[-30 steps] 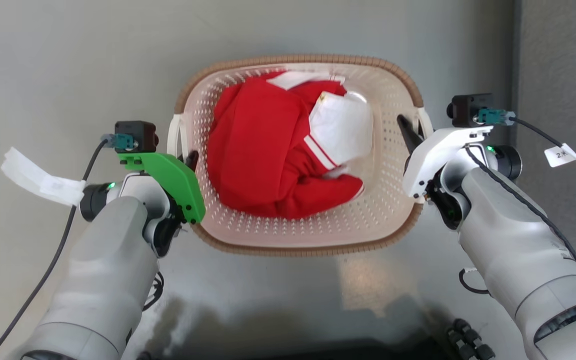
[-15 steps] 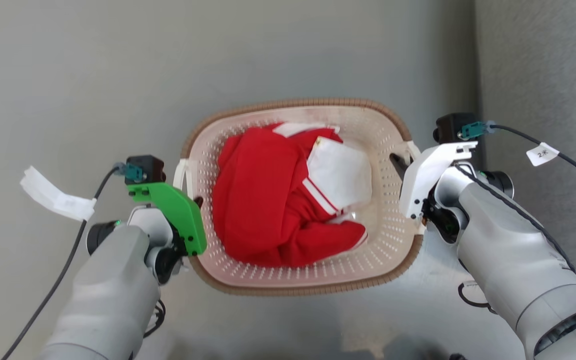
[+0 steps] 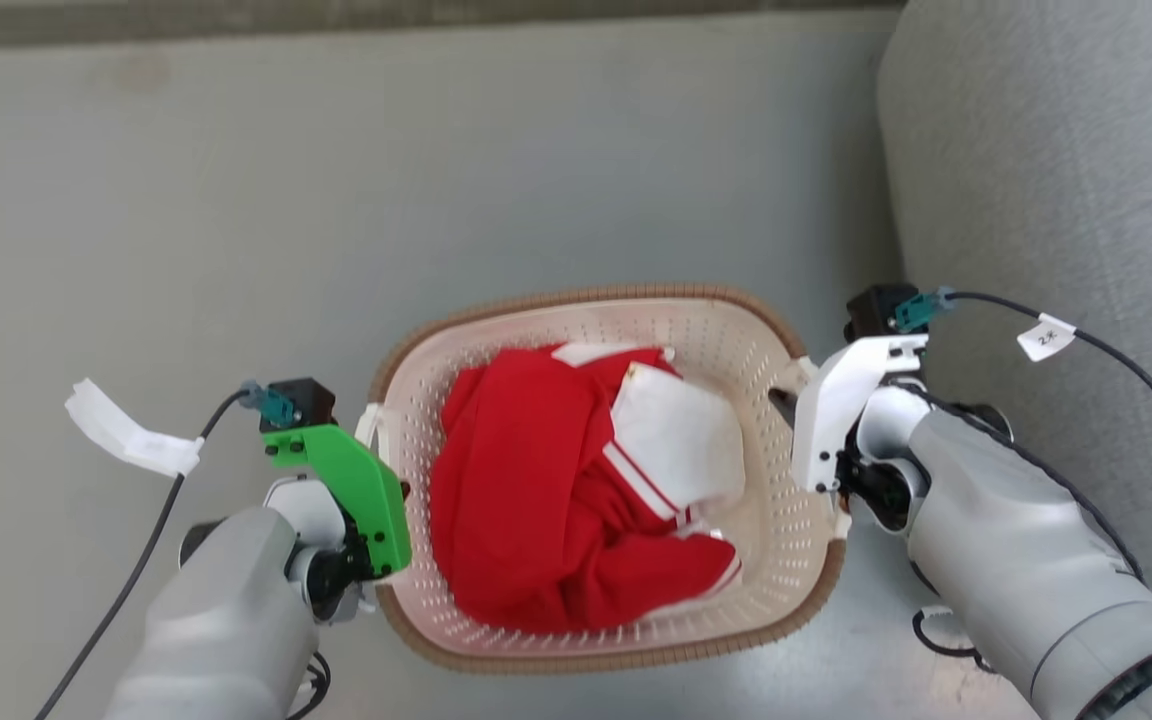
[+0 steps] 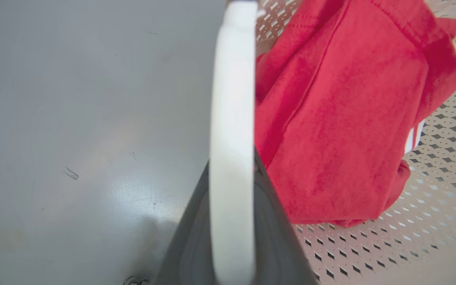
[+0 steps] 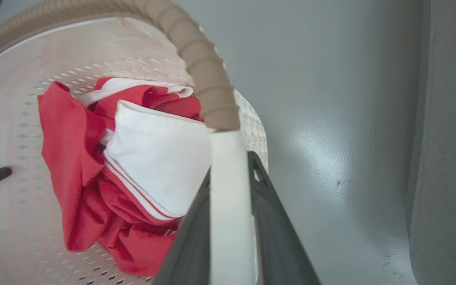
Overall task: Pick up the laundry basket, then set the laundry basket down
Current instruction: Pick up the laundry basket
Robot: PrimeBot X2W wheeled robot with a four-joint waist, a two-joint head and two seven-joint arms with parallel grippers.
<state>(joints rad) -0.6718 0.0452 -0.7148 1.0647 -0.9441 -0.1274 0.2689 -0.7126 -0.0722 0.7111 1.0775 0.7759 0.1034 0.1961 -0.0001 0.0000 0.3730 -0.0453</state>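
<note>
Over the grey floor (image 3: 236, 200), the laundry basket (image 3: 596, 294) lies between the left gripper (image 4: 232, 166) and the right gripper (image 5: 230, 162), a red and white garment (image 3: 516, 500) inside. Each gripper's fingers (image 4: 277, 241) are clamped on one of its white side handles (image 4: 232, 99).

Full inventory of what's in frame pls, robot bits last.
laundry basket: 1, cream perforated, brown rim, centre of head view, between the grippers
clothing bundle: 1, red with white panel and stripes, inside the basket
floor: grey, glossy, around the basket
textured surface: 1, grey, far right; cannot tell what it is
paper tags: 2, white, one on each arm's cable
left gripper: 1, dark fingers, green mount, closed on the white left handle
right gripper: 1, dark fingers, white mount, closed on the white right handle
</note>
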